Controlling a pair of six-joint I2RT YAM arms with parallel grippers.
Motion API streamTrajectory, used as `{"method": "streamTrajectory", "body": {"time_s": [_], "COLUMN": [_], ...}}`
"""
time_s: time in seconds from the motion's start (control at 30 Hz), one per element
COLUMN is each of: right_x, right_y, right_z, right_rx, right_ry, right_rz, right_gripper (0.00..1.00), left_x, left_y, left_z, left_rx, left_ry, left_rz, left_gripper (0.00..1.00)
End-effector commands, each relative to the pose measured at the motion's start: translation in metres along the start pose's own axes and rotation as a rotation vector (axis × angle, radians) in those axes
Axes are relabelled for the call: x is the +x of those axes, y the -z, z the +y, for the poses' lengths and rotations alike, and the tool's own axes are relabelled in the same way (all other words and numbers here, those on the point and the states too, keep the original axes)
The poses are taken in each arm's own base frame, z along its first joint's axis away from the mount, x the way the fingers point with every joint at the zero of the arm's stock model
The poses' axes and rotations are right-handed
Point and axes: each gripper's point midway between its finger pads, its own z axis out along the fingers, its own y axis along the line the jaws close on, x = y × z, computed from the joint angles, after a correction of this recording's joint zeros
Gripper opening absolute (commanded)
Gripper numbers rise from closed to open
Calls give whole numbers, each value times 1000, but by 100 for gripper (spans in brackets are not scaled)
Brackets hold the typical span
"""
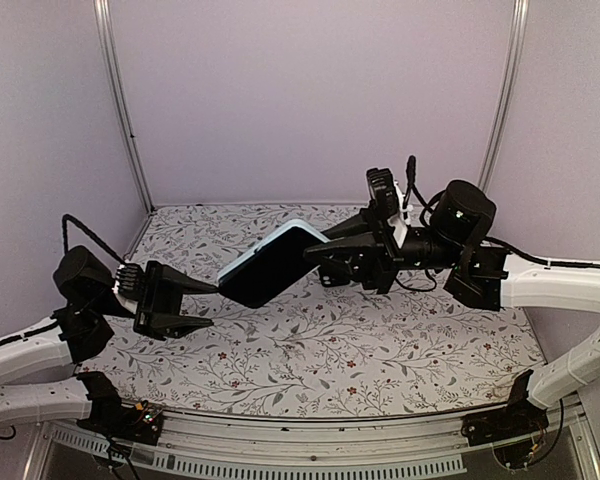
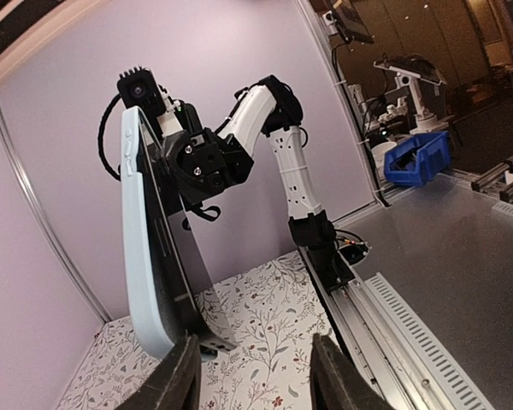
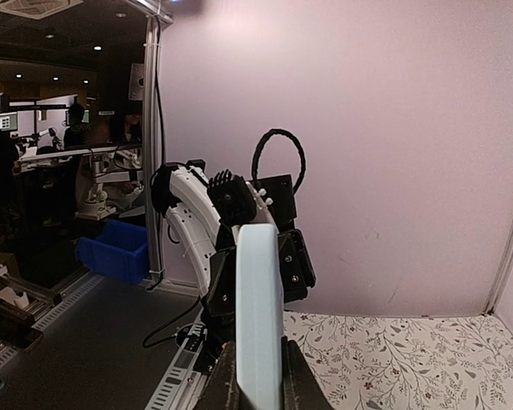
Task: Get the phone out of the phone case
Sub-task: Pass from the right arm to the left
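Observation:
The phone point(image 1: 276, 267), black screen facing the camera, sits in a pale blue phone case point(image 1: 257, 249) and hangs tilted above the table. My right gripper point(image 1: 325, 250) is shut on its upper right end. In the right wrist view the fingers point(image 3: 231, 380) pinch the case's edge point(image 3: 258, 299). My left gripper point(image 1: 214, 304) stands open just left of the phone's lower end. In the left wrist view the case point(image 2: 141, 256) and the phone point(image 2: 178, 265) rise above my left finger point(image 2: 181, 376). Nothing lies between the left gripper's point(image 2: 255, 369) jaws.
The floral table cover point(image 1: 380, 340) lies below both arms. Lilac walls with metal posts point(image 1: 120, 100) close the back and sides. Beyond the table's front rail a blue bin point(image 2: 419, 158) stands on a grey bench.

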Motion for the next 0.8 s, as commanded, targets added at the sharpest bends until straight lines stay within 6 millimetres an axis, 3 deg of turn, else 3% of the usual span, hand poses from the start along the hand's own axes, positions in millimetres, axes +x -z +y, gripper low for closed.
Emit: {"method": "streamTrajectory", "body": {"time_s": [0.0,0.77], "right_x": [-26,-15], "right_y": [-2,-20], "right_z": [4,16], "right_rx": [-25,-117], "right_ry": [84,59], "right_rz": [-81,-70], "right_gripper": [0,0], "left_x": [-11,1], "left_y": [-2,-4], "left_z": [-1,12], "left_rx": [28,-48], "left_ry": [-6,-7], "left_rz": [-25,20], "left_gripper": [45,45]}}
